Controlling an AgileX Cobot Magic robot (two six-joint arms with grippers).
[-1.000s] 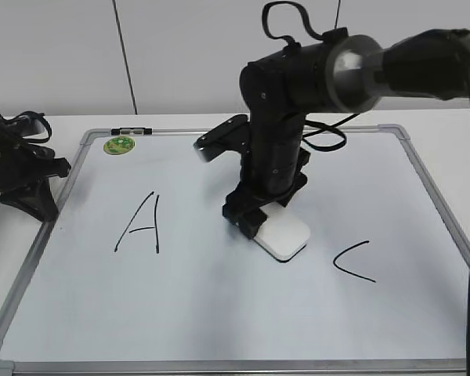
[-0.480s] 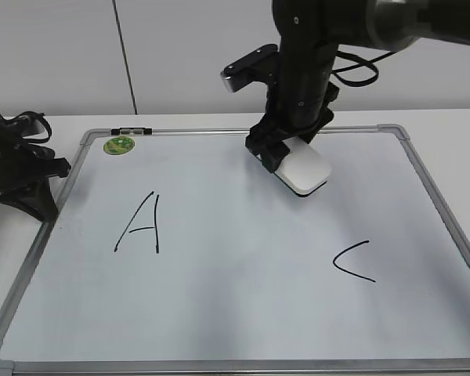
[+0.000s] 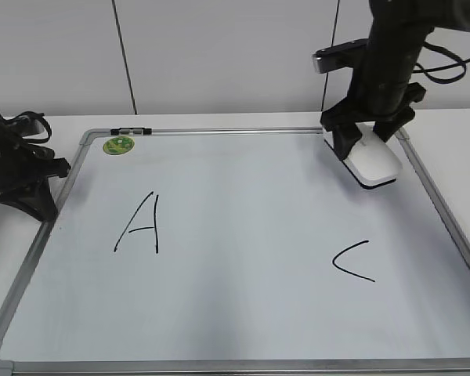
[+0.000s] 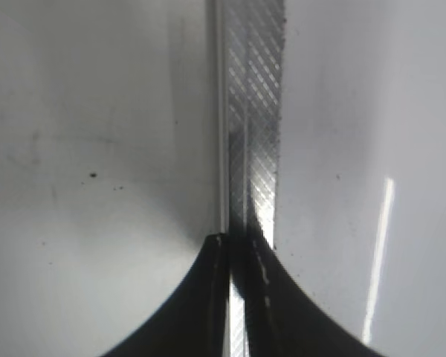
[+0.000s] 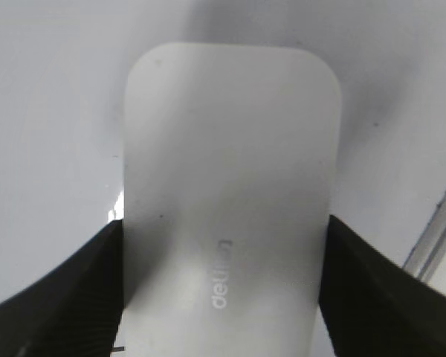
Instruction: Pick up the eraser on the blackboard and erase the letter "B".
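Since the earlier frame, the right gripper (image 3: pixel 366 143) has carried the eraser (image 3: pixel 374 163) from mid-blackboard (image 3: pixel 219 313) to its far right corner. It pinches the light, rigid block by its long sides. Left gripper (image 4: pixel 238 297): pressed together.

The eraser (image 5: pixel 227 201), a white rounded-rectangle block, is seen lengthwise in the centre of the right wrist view, with small grey lettering near its lower end. It is clamped at its two long sides between the dark ribbed fingers (image 5: pixel 56 297) of the right gripper (image 5: pixel 223 297). The white surface of the blackboard (image 5: pixel 52 119) is seen beneath it, and the board's metal frame (image 5: pixel 438 223) runs along the right edge.
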